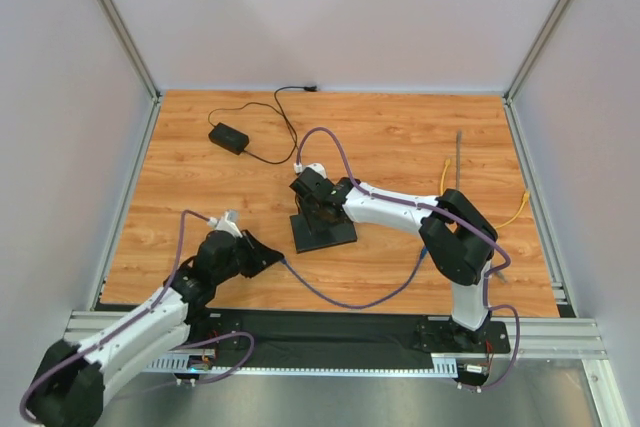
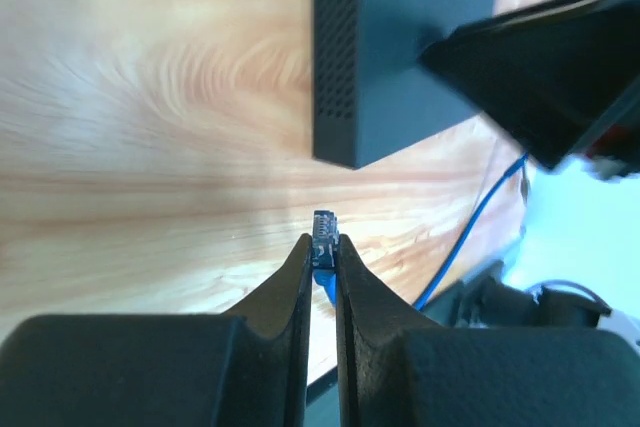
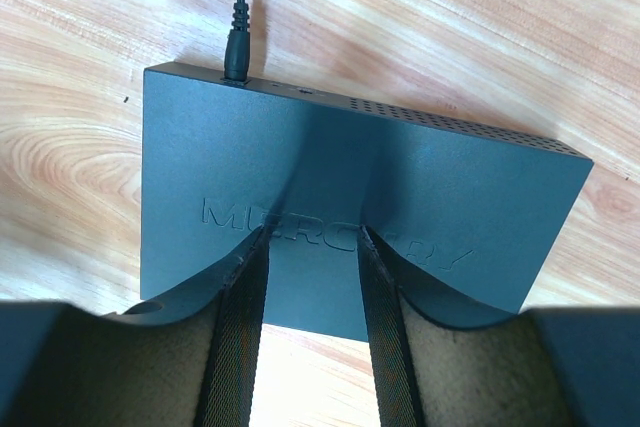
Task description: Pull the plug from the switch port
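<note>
The switch (image 1: 324, 230) is a flat matte-black box lying mid-table. In the right wrist view the switch (image 3: 430, 187) fills the frame, with a black power lead (image 3: 237, 42) plugged into its far edge. My right gripper (image 1: 315, 194) is open, and its fingertips (image 3: 240, 277) rest on the switch's top face. My left gripper (image 2: 323, 244) is shut on a small blue plug (image 2: 324, 227). It holds the plug clear of the switch (image 2: 400, 37), with a gap of bare table between them. In the top view my left gripper (image 1: 268, 254) sits left of the switch.
The plug's cable (image 1: 350, 300) loops along the table toward the right arm. A black power-adapter brick (image 1: 228, 137) with its cord lies at the back left. Yellow cables (image 1: 516, 209) and a dark rod (image 1: 458, 152) lie at the right. White walls enclose the table.
</note>
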